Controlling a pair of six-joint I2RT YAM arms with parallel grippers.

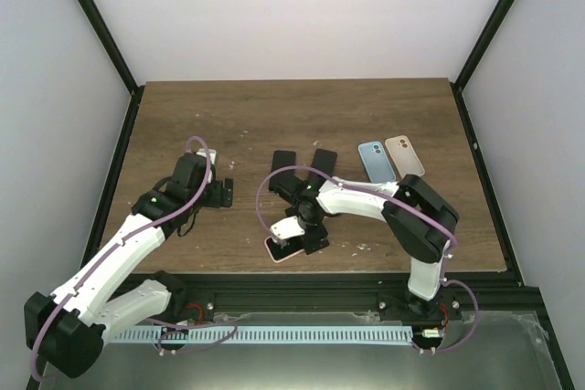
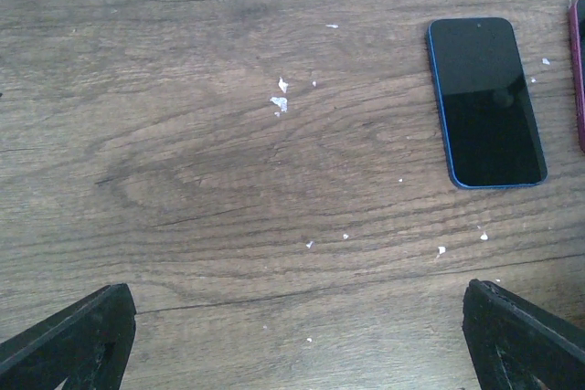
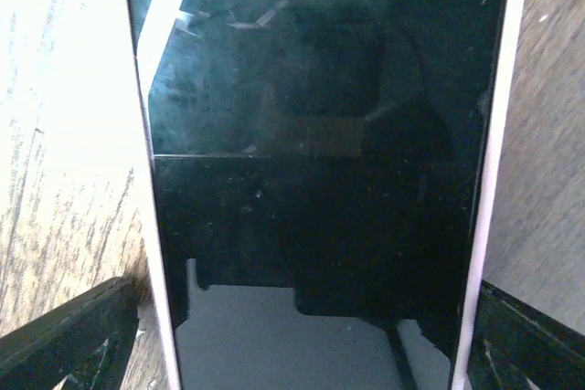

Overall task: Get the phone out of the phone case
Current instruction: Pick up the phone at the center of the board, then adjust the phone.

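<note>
Mid-left, the left gripper hovers with jaws released, empty. Lower centre, the phone lies on the surface, still in its case — the right gripper straddles it, jaws spread — so extraction remains undone.

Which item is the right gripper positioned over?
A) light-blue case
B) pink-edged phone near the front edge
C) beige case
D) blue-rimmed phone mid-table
B: in the top view the right gripper sits over the pink-edged phone, and in the right wrist view that phone's dark screen fills the frame with a finger on each side.
</note>
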